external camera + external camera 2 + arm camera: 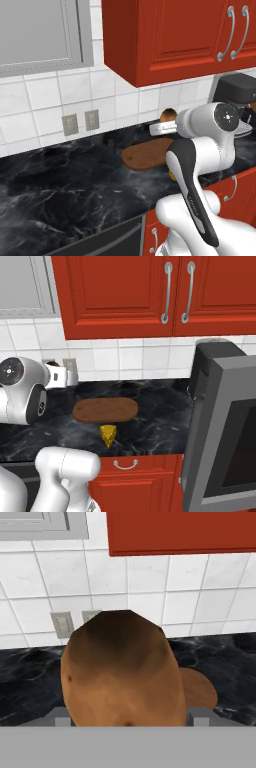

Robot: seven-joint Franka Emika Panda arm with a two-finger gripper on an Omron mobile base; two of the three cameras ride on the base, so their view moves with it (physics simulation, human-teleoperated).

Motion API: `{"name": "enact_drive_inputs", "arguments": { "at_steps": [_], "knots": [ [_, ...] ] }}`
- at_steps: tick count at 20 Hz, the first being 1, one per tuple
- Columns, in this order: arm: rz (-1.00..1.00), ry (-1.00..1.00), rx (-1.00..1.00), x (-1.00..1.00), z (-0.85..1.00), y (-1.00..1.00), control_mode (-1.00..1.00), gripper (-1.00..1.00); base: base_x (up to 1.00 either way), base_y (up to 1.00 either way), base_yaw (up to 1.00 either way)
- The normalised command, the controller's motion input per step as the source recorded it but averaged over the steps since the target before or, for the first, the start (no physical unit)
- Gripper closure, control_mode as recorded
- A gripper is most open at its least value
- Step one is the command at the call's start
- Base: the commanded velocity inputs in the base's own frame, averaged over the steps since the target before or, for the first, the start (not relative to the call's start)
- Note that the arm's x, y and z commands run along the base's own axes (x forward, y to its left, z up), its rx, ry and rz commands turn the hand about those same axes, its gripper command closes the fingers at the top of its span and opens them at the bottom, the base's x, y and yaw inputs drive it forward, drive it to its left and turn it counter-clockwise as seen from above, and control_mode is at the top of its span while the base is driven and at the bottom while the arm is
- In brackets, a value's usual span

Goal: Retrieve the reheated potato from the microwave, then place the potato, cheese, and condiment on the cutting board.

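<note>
My gripper (127, 718) is shut on the potato (120, 672), a brown oval that bulges up between the two fingertips. It hangs in the air well back from the tiled wall, in front of the cutting board (147, 154), and the potato (170, 113) shows at the end of the hand. The dark brown board (105, 409) lies bare on the black counter. The yellow cheese (108, 434) wedge sits on the counter in front of the board. A faint small dark shape, apparently the condiment (111, 145), stands just left of the board. The microwave (220, 421) looms at the right with its grey door swung out.
Red wall cabinets (150, 291) hang low over the counter, well beyond the hand. A black coffee machine (240, 95) stands at the right end. Two wall outlets (80, 122) sit on the white tiles. Red drawers (130, 481) lie below the counter edge.
</note>
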Motion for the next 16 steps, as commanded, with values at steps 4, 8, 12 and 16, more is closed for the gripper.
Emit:
{"name": "enact_drive_inputs", "arguments": {
  "at_steps": [4, 8, 12, 16],
  "knots": [
    [0.0, 0.0, 0.0, 0.0, 0.0, 0.0, 1.0, 1.0, 0.06, 0.0, 0.02],
    [0.0, 0.0, 0.0, 0.0, 0.0, 0.0, 1.0, 1.0, 0.0, 0.0, 0.0],
    [0.0, 0.0, 0.0, 0.0, 0.0, 0.0, 1.0, 1.0, 0.0, 0.0, 0.0],
    [0.0, 0.0, 0.0, 0.0, 0.0, 0.0, 1.0, 1.0, 0.0, 0.0, 0.0]
  ]
}}
